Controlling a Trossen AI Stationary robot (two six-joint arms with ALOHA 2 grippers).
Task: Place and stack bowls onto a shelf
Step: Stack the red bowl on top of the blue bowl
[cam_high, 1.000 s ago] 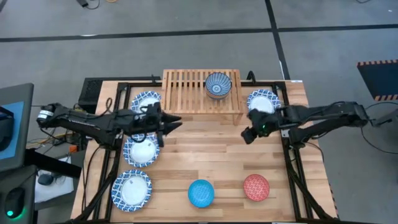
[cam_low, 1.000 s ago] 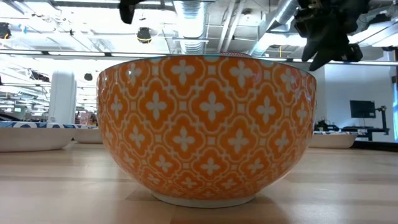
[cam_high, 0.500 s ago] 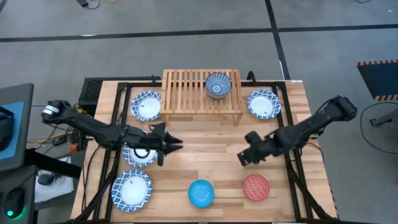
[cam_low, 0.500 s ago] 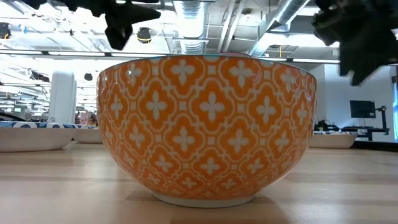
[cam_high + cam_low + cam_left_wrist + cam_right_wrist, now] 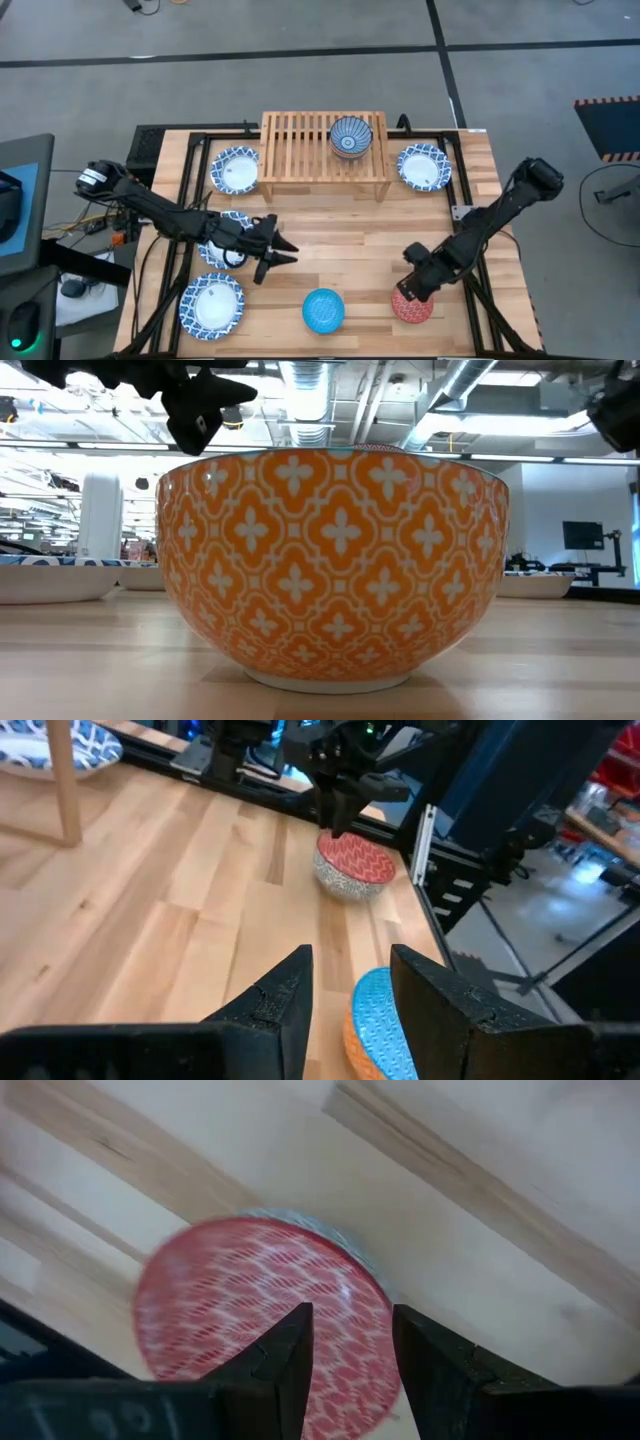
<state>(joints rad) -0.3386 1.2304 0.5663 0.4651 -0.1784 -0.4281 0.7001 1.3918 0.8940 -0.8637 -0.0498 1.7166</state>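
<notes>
The shelf (image 5: 305, 147) stands at the table's far middle, with a grey-blue patterned bowl (image 5: 350, 137) on its slats. A blue bowl with an orange patterned outside (image 5: 323, 310) (image 5: 335, 560) and a red bowl (image 5: 418, 308) sit on the table near the front edge. My left gripper (image 5: 289, 250) (image 5: 350, 992) is open, lying nearly level, just left of and beyond the blue bowl (image 5: 378, 1032). My right gripper (image 5: 409, 288) (image 5: 350, 1342) is open and points down over the red bowl (image 5: 250, 1295), close above its far rim. Neither gripper touches a bowl.
Blue-and-white dishes lie on the table: one left of the shelf (image 5: 235, 170), one right of it (image 5: 424, 166), one at the front left (image 5: 212, 303), and one partly under my left arm (image 5: 215, 252). Bare planks stretch across the table's middle.
My left gripper has moved toward the near edge and downward, coming nearer to the blue bowl. My right gripper has swung from beside the far right dish toward the near edge, sunk, and tipped to point down over the red bowl. No bowl has moved.
</notes>
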